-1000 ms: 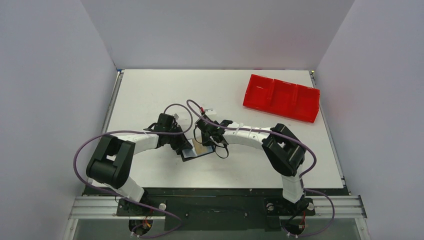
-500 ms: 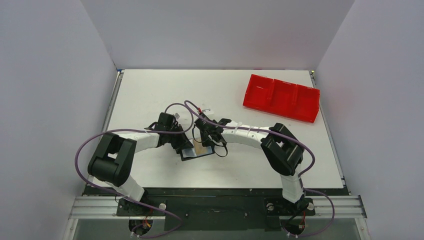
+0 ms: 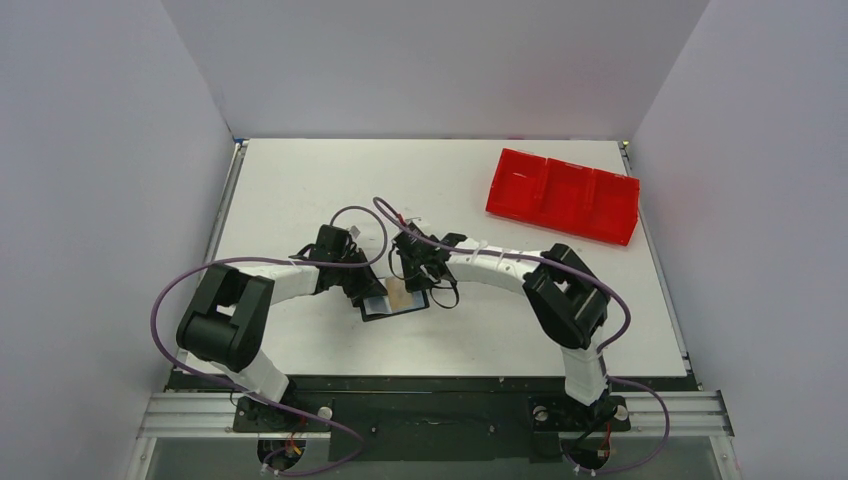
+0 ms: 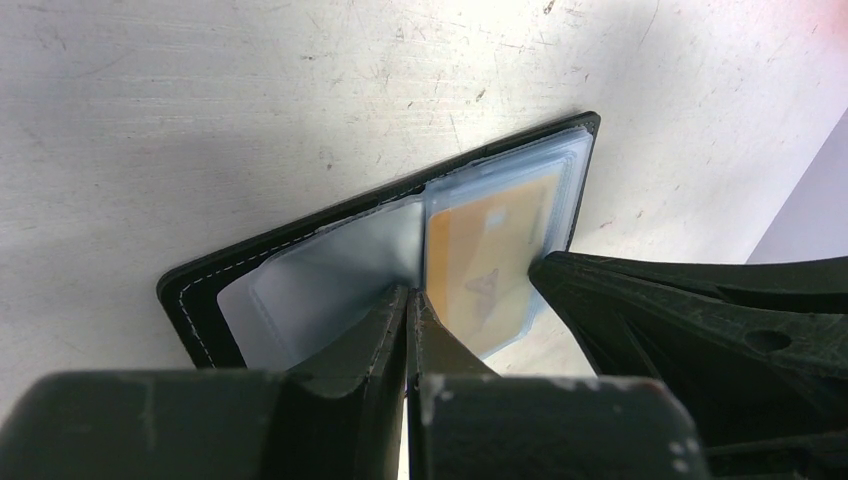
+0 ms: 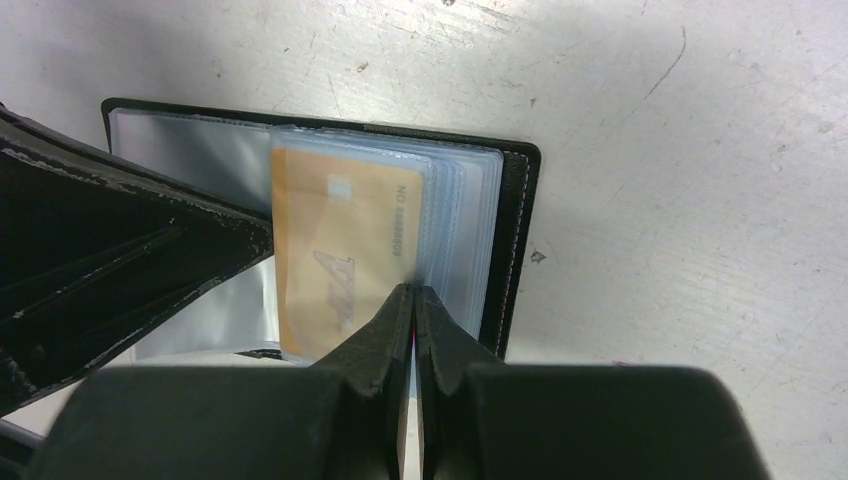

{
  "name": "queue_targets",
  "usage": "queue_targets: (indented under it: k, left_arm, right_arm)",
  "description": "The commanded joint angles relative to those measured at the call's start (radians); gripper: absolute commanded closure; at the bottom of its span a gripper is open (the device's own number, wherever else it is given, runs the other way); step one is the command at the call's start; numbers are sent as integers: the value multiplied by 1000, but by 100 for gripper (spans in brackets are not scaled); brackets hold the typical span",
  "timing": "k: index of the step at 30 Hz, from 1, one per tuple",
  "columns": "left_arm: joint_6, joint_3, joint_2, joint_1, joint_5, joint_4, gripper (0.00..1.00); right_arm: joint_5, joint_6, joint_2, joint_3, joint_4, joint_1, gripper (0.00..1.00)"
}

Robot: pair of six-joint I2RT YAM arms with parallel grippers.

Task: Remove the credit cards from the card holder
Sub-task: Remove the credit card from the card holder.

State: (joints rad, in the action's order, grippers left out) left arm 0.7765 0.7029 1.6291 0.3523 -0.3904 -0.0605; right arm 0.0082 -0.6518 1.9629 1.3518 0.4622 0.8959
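Card holder (image 4: 300, 285) lies open on the table, with the closed left gripper (image 4: 408, 292) and the closed right gripper (image 5: 414, 290) both resting their tips on it.

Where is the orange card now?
In the top view, the orange card lies in the open card holder on the table, between the left hand and the right hand.

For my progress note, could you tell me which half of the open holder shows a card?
The holder half by the right tool: a gold card sits in its sleeve; the other sleeve looks empty.
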Motion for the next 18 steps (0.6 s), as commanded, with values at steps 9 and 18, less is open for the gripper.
queue_targets:
  k: [9,18]
  left_arm:
    - [-17,-11,73,11,57,-21,100]
    - [-15,9,86,11,46,-33,100]
  right_arm:
    - [-279,-17,-14,-51,-110,-38,100]
    - [-380,-24,-45,-26,-135,-70,99]
